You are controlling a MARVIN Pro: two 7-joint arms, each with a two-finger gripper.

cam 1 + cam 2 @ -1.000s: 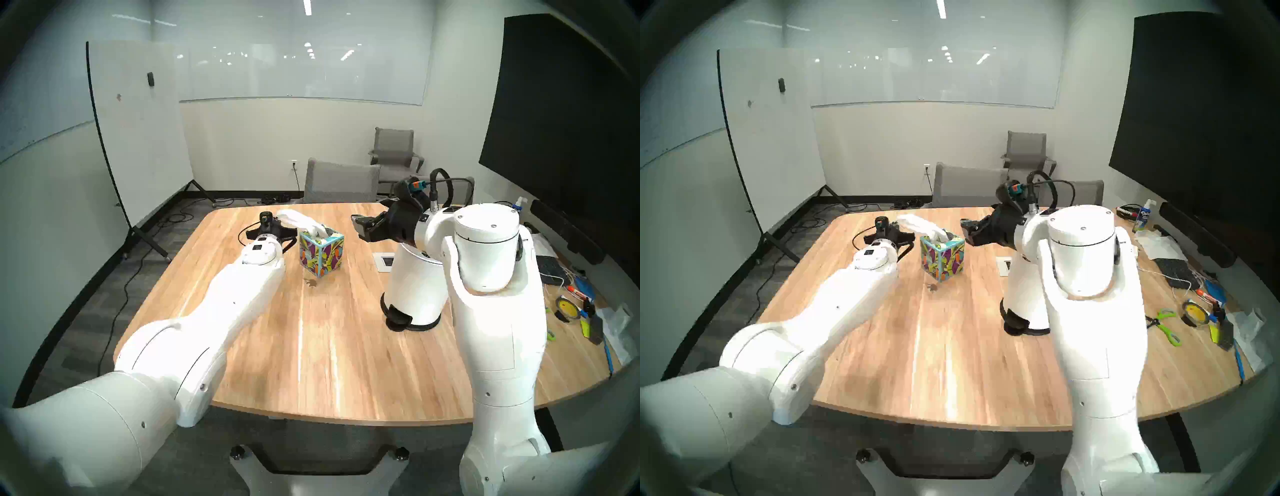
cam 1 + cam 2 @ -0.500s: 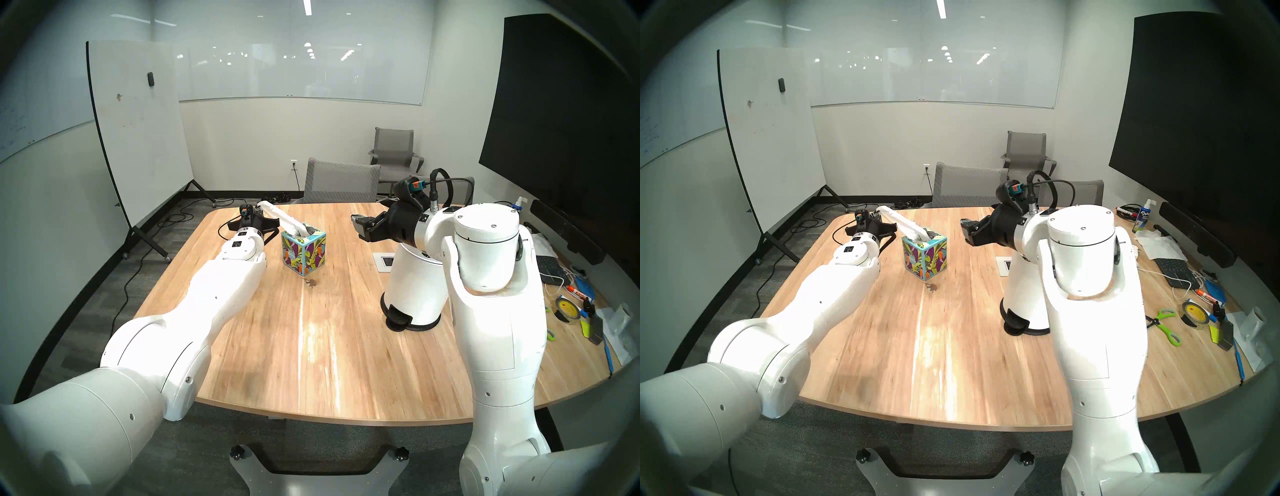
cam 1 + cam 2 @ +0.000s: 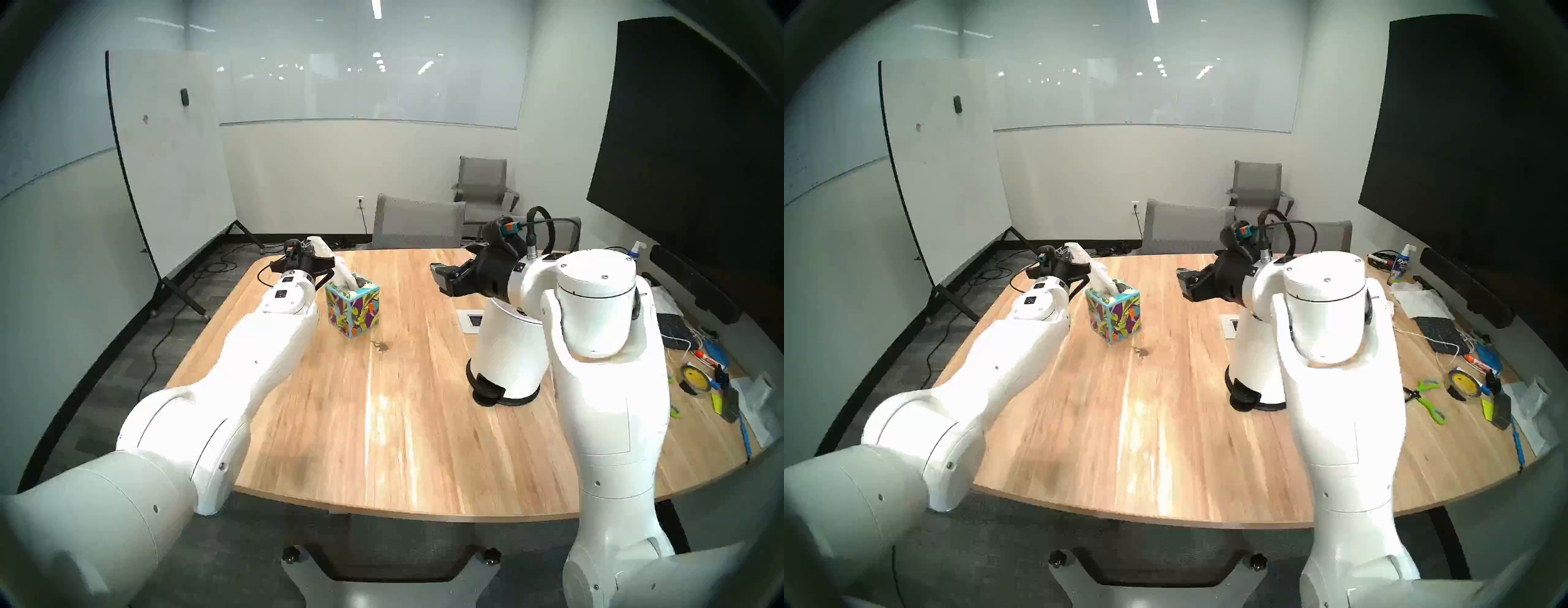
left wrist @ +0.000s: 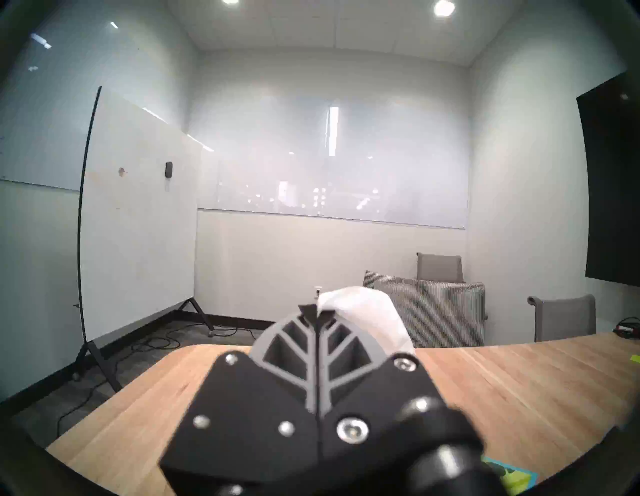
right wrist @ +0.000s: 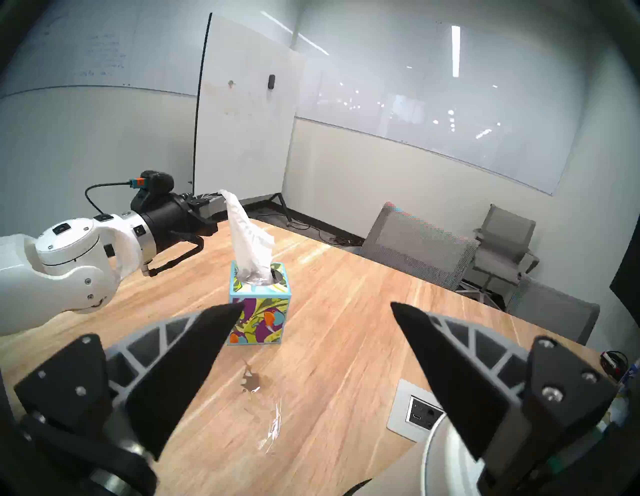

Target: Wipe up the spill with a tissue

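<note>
A white tissue [image 3: 335, 265] stretches up and to the left out of the toucan-printed tissue box [image 3: 353, 308], its lower end still in the box's slot [image 5: 258, 275]. My left gripper [image 3: 312, 244] is shut on the tissue's top end [image 4: 367, 311], above the table's far left corner. The spill [image 3: 382, 347] is a small dark brown splat on the wood just in front and to the right of the box; it also shows in the right wrist view [image 5: 251, 381]. My right gripper [image 3: 437, 278] hangs open and empty above the table, to the right of the box [image 5: 259, 311].
A white pedal bin [image 3: 509, 352] stands on the table under my right forearm, with a socket plate [image 3: 471, 320] beside it. Tape, scissors, markers and papers [image 3: 1463, 386] lie along the right edge. Grey chairs [image 3: 418, 225] stand behind the table, and a whiteboard [image 3: 169, 161] at the left.
My left gripper has drawn the tissue left and back, and the box has slid left with it, away from the spill. The right arm has not moved.
</note>
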